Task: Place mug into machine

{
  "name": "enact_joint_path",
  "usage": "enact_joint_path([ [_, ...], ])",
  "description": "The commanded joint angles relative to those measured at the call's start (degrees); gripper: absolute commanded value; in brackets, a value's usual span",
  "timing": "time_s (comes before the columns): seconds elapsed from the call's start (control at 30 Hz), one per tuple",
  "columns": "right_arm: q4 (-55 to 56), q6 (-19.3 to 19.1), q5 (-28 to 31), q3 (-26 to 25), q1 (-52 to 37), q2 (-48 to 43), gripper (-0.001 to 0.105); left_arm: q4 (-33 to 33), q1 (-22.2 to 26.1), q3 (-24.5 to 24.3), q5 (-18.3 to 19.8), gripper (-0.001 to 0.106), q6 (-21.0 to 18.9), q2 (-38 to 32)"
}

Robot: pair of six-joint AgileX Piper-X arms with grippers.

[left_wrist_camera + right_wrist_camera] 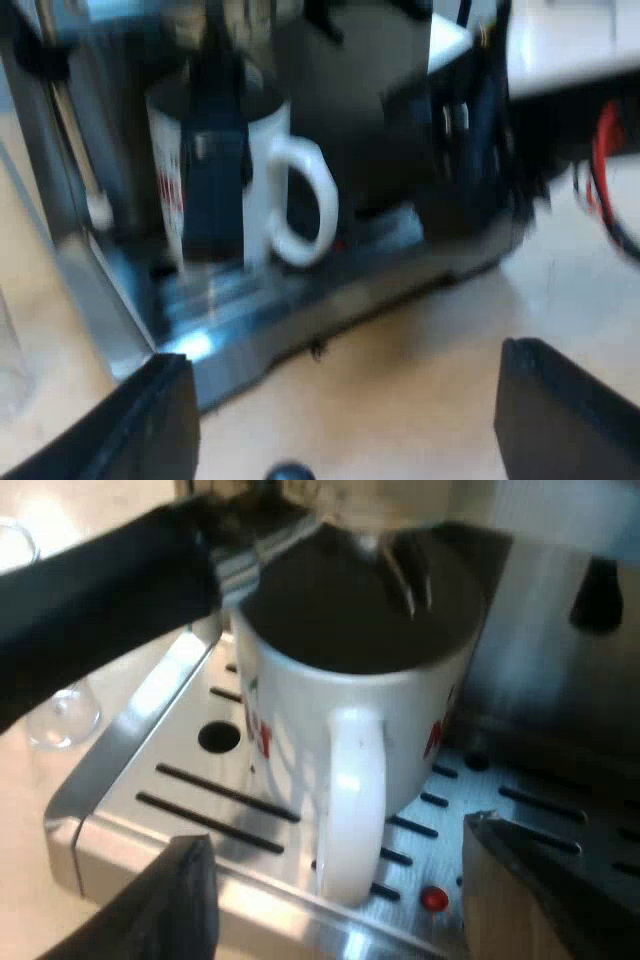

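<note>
Pale counter [560, 290] separates our spread left hand [340, 355] from the edge of the drip tray [300, 305]; our spread right hand [335, 835] flanks the handle of the mug [290, 730].

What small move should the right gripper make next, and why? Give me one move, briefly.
Probably draw the right gripper straight back, away from the mug. The mug stands upright on the machine's slotted drip tray, and the gripper is open, its fingers either side of the mug's handle and seemingly not touching it, so the placing looks done.
</note>
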Motion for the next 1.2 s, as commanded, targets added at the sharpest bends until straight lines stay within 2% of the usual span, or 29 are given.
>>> enact_joint_path([
  [0.03,3.76,-0.27,3.18,-0.41,1.8,-2.75,0.056,-1.14,-0.27,-3.52,0.4,0.064,0.08,-0.03],
  [0.33,6.58,-1.03,3.87,-0.41,3.68,-9.11,0.056,-1.14,-0.27,-7.43,0.4,0.064,0.08,-1.54],
  [0.43,6.58,-1.21,3.87,-0.41,4.28,-11.41,0.051,-1.01,-0.27,-8.2,0.92,0.064,0.08,-2.98],
  [0.53,5.69,-2.61,3.53,-0.41,4.27,-13.01,0.023,-0.57,-0.27,-8.26,2.75,0.064,0.08,-4.1],
  [0.57,5.52,-2.96,3.51,-0.41,4.27,-13.03,0.018,-0.44,-0.27,-8.26,3.18,0.064,0.08,-4.1],
  [0.6,4.56,-3.87,3.41,-0.41,4.27,-13.01,0.006,-0.32,-0.27,-8.26,4.0,0.064,-0.03,-4.09],
  [0.63,3.49,-4.46,2.92,-0.41,4.27,-12.84,0.0,-0.34,-0.27,-8.26,4.39,0.064,-0.03,-4.09],
  [0.77,0.41,-5.94,0.76,-0.41,4.27,-12.6,0.0,-0.34,-0.27,-8.26,4.5,0.064,-0.03,-4.09],
  [1.0,-7.1,-8.78,0.88,-0.41,4.27,-9.58,0.0,-0.34,-0.27,-8.26,4.5,0.064,-0.03,-4.09],
  [1.2,-10.55,-8.77,1.41,-0.68,3.65,-7.63,0.0,-0.34,-0.27,-8.26,4.5,0.064,-0.03,-4.09],
])
